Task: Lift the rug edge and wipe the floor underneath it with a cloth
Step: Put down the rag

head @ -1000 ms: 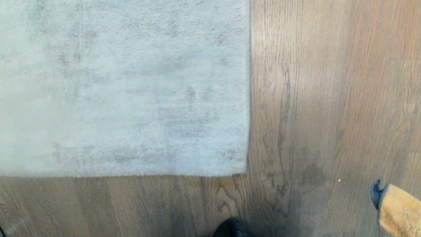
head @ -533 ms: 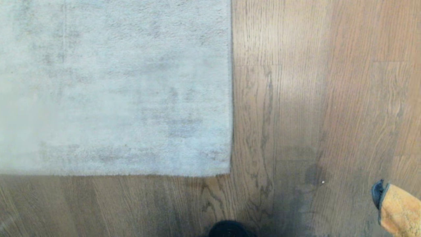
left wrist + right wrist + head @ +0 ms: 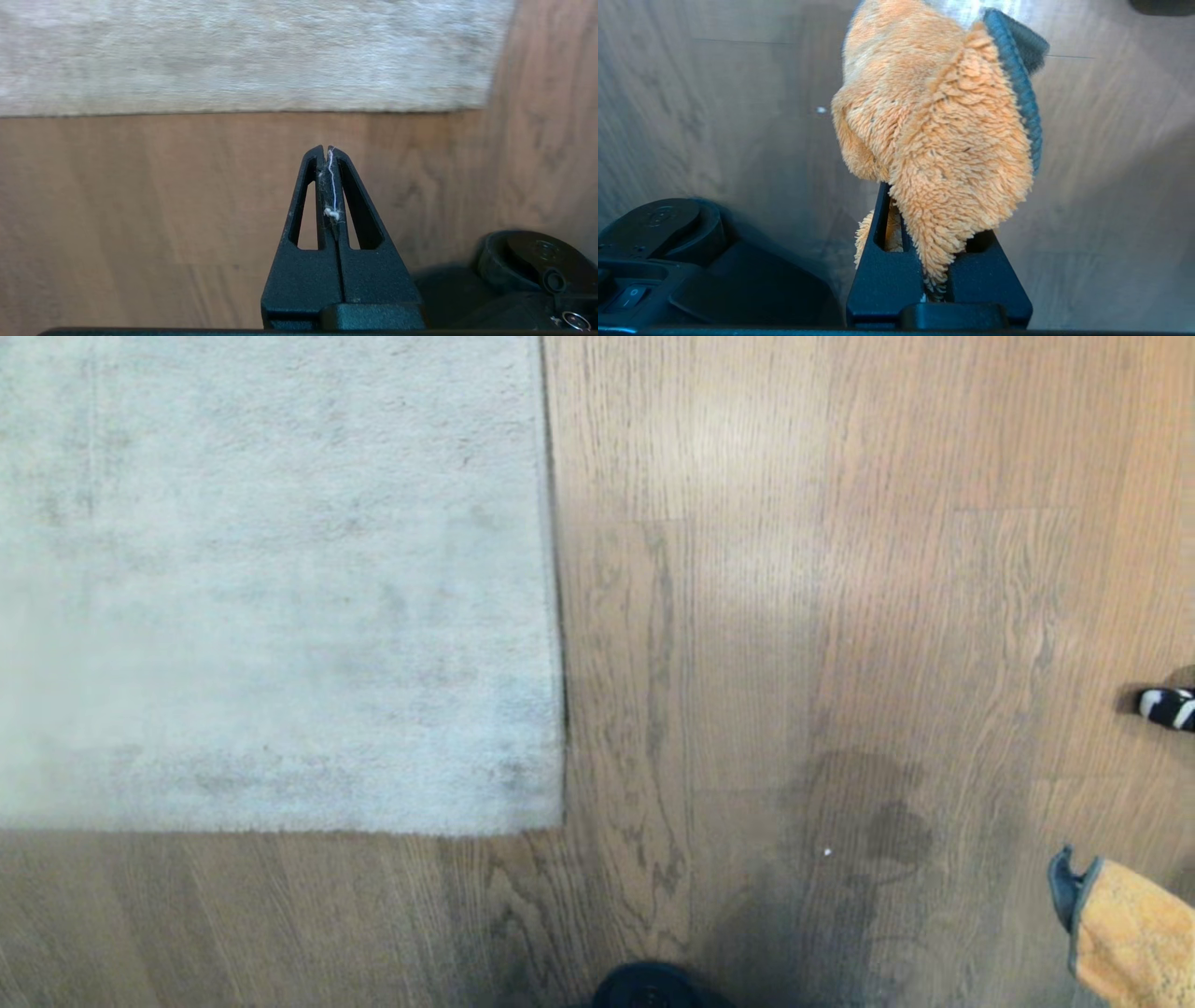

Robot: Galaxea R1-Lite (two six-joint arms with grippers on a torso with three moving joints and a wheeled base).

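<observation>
A pale grey rug [image 3: 271, 579] lies flat on the brown wood-grain floor [image 3: 840, 616], filling the upper left of the head view. Its straight rug edge [image 3: 555, 616] and square corner [image 3: 560, 821] rest on the planks. The left wrist view shows the rug [image 3: 243, 51] ahead of my left gripper [image 3: 326, 150], which is shut with only a white thread of lint caught between its fingers. My right gripper [image 3: 941, 210] is shut on a fluffy orange cloth [image 3: 943, 116] with a blue hem. In the head view the cloth [image 3: 1125, 933] hangs at the lower right.
A black-and-white striped object [image 3: 1167, 707] pokes in at the right edge of the head view. The robot's black base [image 3: 649, 987] shows at the bottom centre. A dark patch [image 3: 887, 831] marks the floor near the base.
The whole head view has shifted: rug and floor slide left in the picture, so the camera has moved right. The striped object has come into view. Both arms have moved too, staying at the same height.
</observation>
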